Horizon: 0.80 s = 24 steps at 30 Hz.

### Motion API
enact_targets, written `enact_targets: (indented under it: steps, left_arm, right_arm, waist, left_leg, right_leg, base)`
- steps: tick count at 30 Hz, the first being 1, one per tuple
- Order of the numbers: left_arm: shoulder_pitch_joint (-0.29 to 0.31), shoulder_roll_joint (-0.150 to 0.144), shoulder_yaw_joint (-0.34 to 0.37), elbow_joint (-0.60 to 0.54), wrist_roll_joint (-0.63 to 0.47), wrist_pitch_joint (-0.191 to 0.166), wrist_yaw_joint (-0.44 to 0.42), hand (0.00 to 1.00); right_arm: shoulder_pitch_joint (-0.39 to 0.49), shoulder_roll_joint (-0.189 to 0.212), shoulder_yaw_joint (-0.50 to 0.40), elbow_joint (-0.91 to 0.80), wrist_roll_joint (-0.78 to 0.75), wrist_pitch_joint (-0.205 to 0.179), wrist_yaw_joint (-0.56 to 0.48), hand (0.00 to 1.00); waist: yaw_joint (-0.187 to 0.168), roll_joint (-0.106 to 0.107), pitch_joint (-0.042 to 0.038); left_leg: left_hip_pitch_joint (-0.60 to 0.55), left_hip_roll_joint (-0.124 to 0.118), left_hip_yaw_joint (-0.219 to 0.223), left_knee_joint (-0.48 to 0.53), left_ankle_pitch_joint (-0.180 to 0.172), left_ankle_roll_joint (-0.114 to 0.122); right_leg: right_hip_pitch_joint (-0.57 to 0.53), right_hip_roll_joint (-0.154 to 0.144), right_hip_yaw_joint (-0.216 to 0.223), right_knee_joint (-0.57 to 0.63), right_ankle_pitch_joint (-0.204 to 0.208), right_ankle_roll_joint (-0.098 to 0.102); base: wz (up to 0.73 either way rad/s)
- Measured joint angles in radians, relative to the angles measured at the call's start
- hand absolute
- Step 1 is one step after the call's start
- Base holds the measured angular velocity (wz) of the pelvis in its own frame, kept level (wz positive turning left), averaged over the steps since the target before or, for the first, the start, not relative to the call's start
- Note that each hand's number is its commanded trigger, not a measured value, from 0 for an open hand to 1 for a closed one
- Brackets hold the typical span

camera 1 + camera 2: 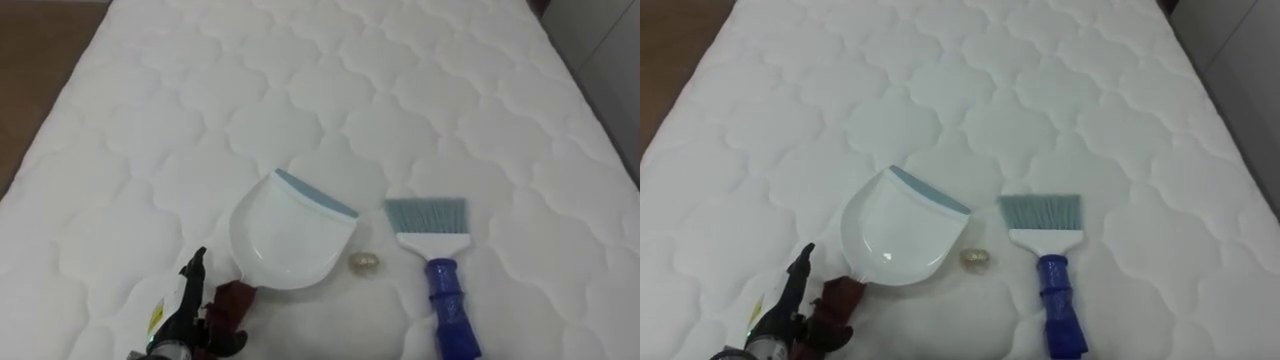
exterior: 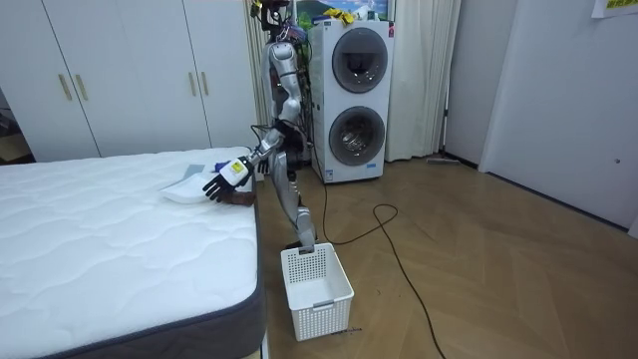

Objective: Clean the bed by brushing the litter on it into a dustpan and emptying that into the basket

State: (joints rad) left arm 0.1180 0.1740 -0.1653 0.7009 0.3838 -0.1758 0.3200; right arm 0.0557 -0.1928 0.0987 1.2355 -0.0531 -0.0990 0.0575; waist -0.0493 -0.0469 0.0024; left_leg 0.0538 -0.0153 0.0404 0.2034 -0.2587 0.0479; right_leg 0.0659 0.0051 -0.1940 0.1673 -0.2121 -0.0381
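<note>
A white dustpan [image 1: 285, 235] with a grey-blue lip lies on the white quilted mattress [image 1: 300, 80], its dark red handle [image 1: 238, 303] pointing toward me. My left hand [image 1: 180, 315] is at the bed's near edge, right beside that handle, with its fingers spread and the thumb raised. To the right of the dustpan lies a brush [image 1: 440, 270] with pale blue bristles and a blue handle. A small crumpled scrap [image 1: 364, 263] rests on the mattress between the dustpan and the brush. In the room view I stand at the bed's edge, left hand [image 2: 221, 181] reaching over the dustpan [image 2: 189, 189].
A white slatted basket [image 2: 317, 289] stands on the wooden floor beside the bed, near my feet. Behind me a stacked washer and dryer [image 2: 357, 100] stand by the wall. White wardrobes [image 2: 120, 70] line the wall beyond the bed.
</note>
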Motion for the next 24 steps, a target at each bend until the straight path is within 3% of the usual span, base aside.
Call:
enact_targets:
  steps: [19,24]
  left_arm:
    - [-0.009,0.000,0.000,0.009,-0.001,0.000,-0.001,0.00]
    - [-0.019,0.001,0.000,0.054,-0.001,0.000,-0.001,0.00]
  right_arm:
    - [0.000,0.000,0.016,0.006,0.088,-0.012,0.010,0.00]
    - [-0.003,-0.002,0.030,0.009,0.098,-0.018,0.008,0.00]
  waist:
    - [-0.002,-0.001,0.0002]
    - [-0.004,0.005,0.0035]
  left_leg:
    - [-0.001,0.000,-0.003,-0.006,0.000,0.000]
    - [-0.005,0.000,-0.012,-0.005,0.000,0.000]
  right_leg:
    - [-0.010,0.001,0.009,-0.001,0.000,0.000]
    - [-0.015,0.002,0.027,0.000,0.000,0.000]
  base:
    - [0.00]
    - [-0.04]
